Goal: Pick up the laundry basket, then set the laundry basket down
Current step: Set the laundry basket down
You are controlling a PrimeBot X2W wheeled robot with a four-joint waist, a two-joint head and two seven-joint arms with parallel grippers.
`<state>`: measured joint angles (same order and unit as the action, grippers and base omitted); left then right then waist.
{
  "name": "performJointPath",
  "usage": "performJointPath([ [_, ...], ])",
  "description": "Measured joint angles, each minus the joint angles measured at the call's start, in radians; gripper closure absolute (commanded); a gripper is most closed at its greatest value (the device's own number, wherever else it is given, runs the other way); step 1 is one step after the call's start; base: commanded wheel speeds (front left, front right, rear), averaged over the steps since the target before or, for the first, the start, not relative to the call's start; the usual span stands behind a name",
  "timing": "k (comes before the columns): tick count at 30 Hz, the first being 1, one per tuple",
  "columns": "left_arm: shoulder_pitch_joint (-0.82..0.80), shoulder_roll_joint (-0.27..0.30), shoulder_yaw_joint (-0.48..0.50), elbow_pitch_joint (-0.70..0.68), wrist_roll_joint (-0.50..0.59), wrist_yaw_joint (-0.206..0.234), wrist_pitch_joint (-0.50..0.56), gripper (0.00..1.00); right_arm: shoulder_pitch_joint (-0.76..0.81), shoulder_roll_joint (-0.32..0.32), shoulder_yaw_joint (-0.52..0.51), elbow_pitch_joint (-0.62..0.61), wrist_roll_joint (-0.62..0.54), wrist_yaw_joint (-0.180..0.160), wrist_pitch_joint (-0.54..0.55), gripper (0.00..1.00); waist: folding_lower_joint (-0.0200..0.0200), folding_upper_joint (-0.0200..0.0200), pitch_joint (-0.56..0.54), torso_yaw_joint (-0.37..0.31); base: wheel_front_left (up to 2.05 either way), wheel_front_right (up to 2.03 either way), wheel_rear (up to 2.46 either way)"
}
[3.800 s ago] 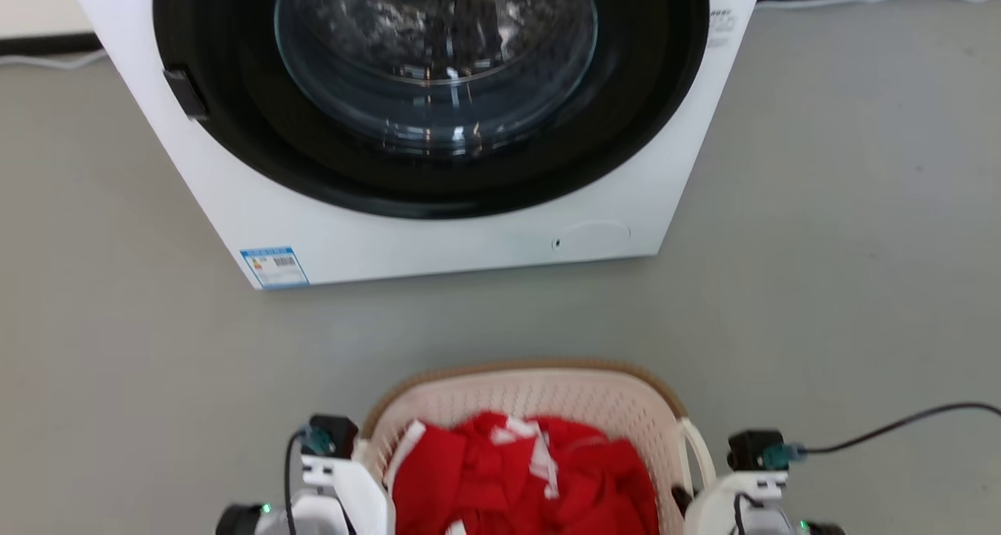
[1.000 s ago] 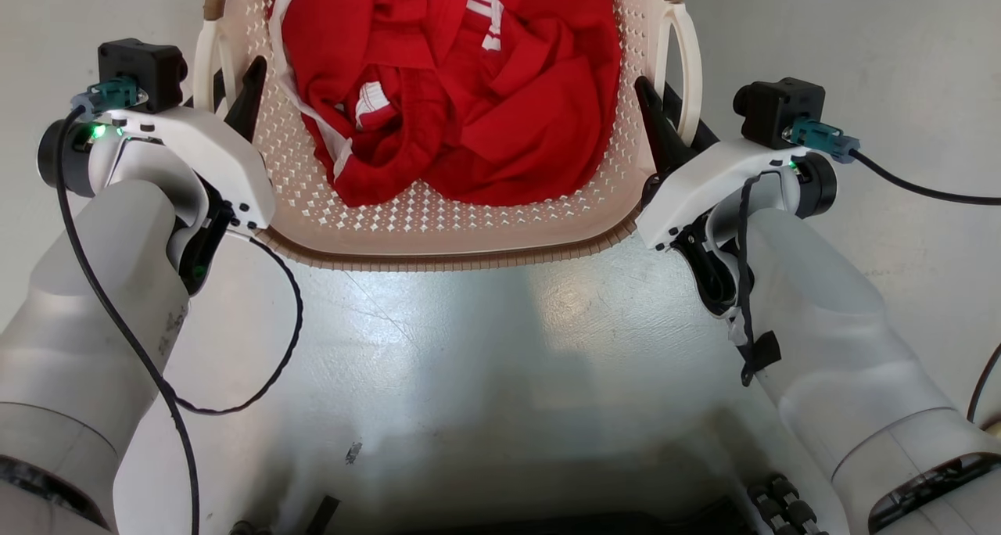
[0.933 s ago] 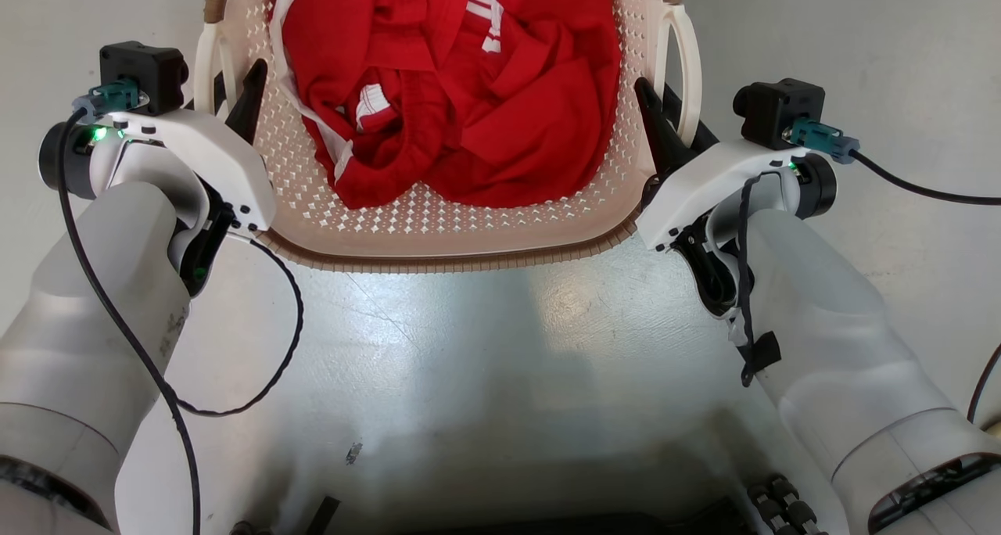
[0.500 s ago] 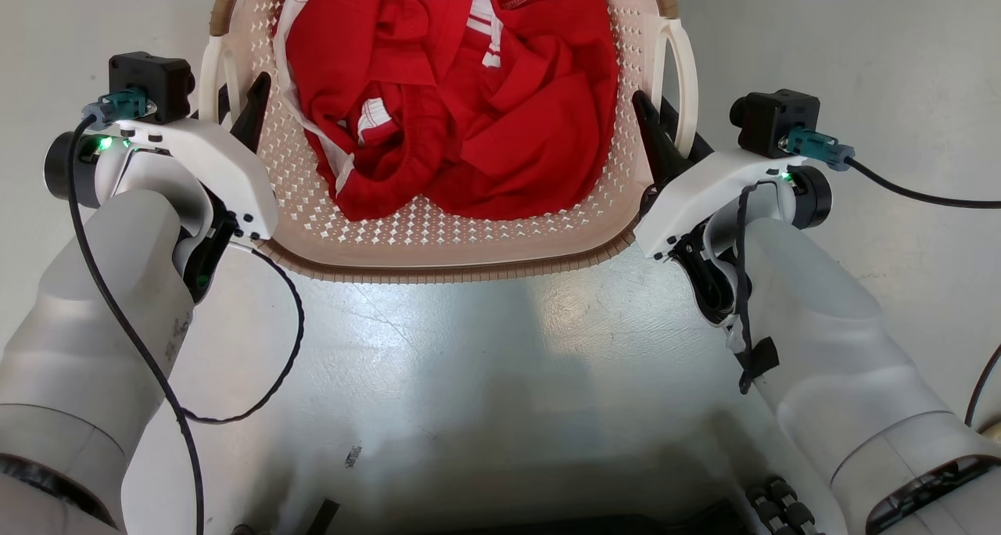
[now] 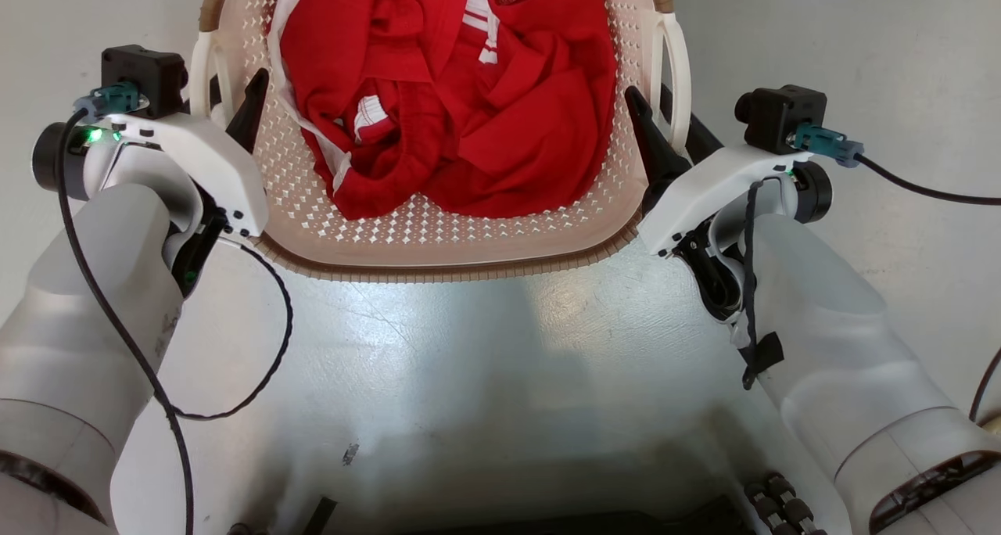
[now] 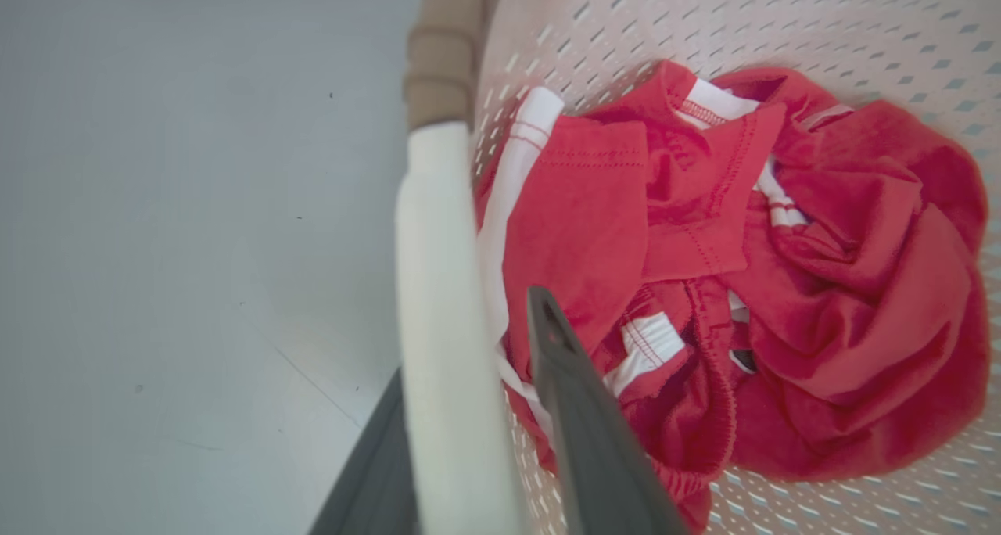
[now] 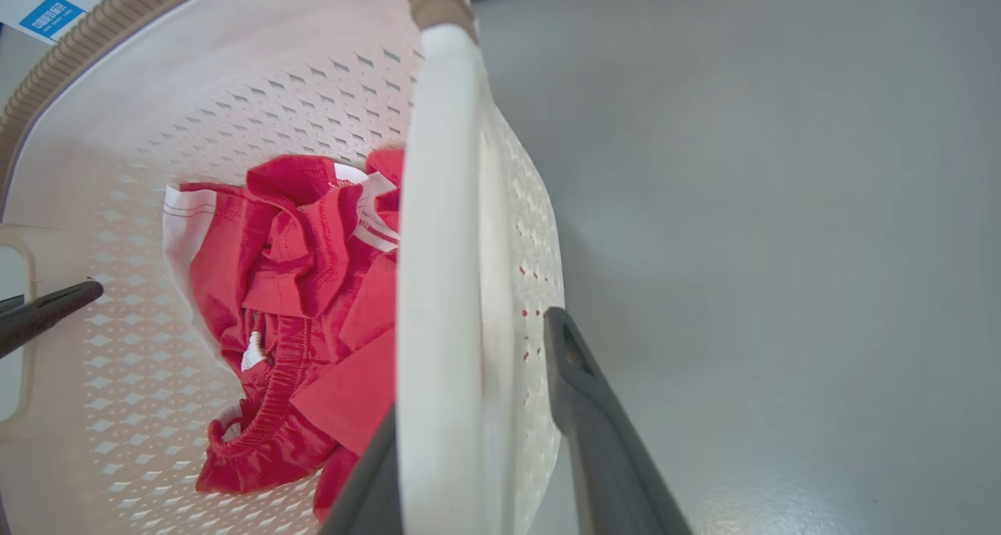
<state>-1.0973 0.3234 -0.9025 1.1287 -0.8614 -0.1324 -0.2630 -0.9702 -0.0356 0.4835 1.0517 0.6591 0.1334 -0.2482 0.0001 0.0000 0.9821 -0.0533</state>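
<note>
The laundry basket (image 5: 438, 242) is cream-white and perforated with a brown rim, and it holds red clothes (image 5: 461, 89). It sits on the grey floor between my arms. My left gripper (image 5: 232, 89) straddles the basket's left white handle (image 6: 438, 285), one dark finger (image 6: 579, 425) inside the basket and the other outside. My right gripper (image 5: 649, 97) straddles the right handle (image 7: 438, 206) the same way. In both wrist views a gap shows between handle and finger (image 7: 594, 425), so both stand open.
Grey floor (image 5: 860, 34) spreads to either side of the basket. A black cable (image 5: 923, 191) runs off to the right from my right wrist and another loops (image 5: 258, 378) by my left forearm. The washing machine's blue label (image 7: 48, 17) shows beyond the basket.
The head camera has tipped down from the washing machine to the basket. Over the last second both grippers' jaws have widened off the handles, and the basket shifted slightly.
</note>
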Motion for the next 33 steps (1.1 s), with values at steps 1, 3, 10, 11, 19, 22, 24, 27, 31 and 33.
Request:
performJointPath([
  [1,0.0,0.003,-0.001,0.001,0.0,0.0,-0.001,0.52,0.0,-0.001,0.0,0.0,0.0,0.0,0.0,0.42,0.0,0.0,0.001,0.0,0.0,0.0,0.0],
  [3,-0.001,0.004,-0.003,0.001,0.0,0.0,-0.001,0.19,0.0,-0.002,0.001,0.0,0.0,0.0,0.0,0.29,0.0,0.0,0.001,-0.001,0.0,0.0,0.0],
  [10,0.0,0.02,-0.012,0.004,-0.002,0.0,0.0,0.0,0.0,-0.015,-0.001,0.002,0.002,0.0,0.0,0.13,0.0,0.0,0.002,-0.003,0.0,0.0,0.0],
  [11,0.0,0.021,-0.013,0.004,-0.002,0.0,0.001,0.0,0.001,-0.016,-0.002,0.001,0.002,0.0,0.0,0.13,0.0,0.0,0.002,-0.002,0.0,0.0,0.0],
  [19,0.003,0.035,-0.01,-0.03,-0.004,0.0,0.005,0.0,0.002,-0.022,-0.016,-0.021,-0.001,-0.001,0.0,0.0,0.0,0.0,0.004,0.0,0.0,0.0,0.0],
  [22,0.004,0.04,-0.006,-0.043,-0.006,0.0,0.005,0.0,0.002,-0.025,-0.02,-0.031,-0.003,-0.001,0.0,0.0,0.0,0.0,0.005,0.0,0.0,0.0,0.0],
  [24,0.006,0.042,-0.004,-0.05,-0.006,0.0,0.005,0.0,0.002,-0.027,-0.02,-0.036,-0.003,-0.001,0.0,0.0,0.0,0.0,0.006,0.0,0.0,0.0,0.0],
  [27,0.007,0.046,-0.001,-0.062,-0.006,0.0,0.005,0.0,0.003,-0.028,-0.019,-0.044,-0.003,-0.001,0.0,0.0,0.0,0.0,0.008,0.001,0.0,0.0,0.0],
  [31,0.008,0.05,0.003,-0.079,-0.006,0.0,0.005,0.0,0.005,-0.032,-0.011,-0.058,0.001,-0.001,-0.001,0.0,0.0,0.0,0.011,0.003,0.0,0.0,0.0],
  [33,0.011,0.05,0.006,-0.088,-0.006,0.0,0.005,0.0,0.006,-0.032,-0.004,-0.066,0.003,-0.001,-0.003,0.0,0.0,0.0,0.011,0.003,0.0,0.0,0.0],
])
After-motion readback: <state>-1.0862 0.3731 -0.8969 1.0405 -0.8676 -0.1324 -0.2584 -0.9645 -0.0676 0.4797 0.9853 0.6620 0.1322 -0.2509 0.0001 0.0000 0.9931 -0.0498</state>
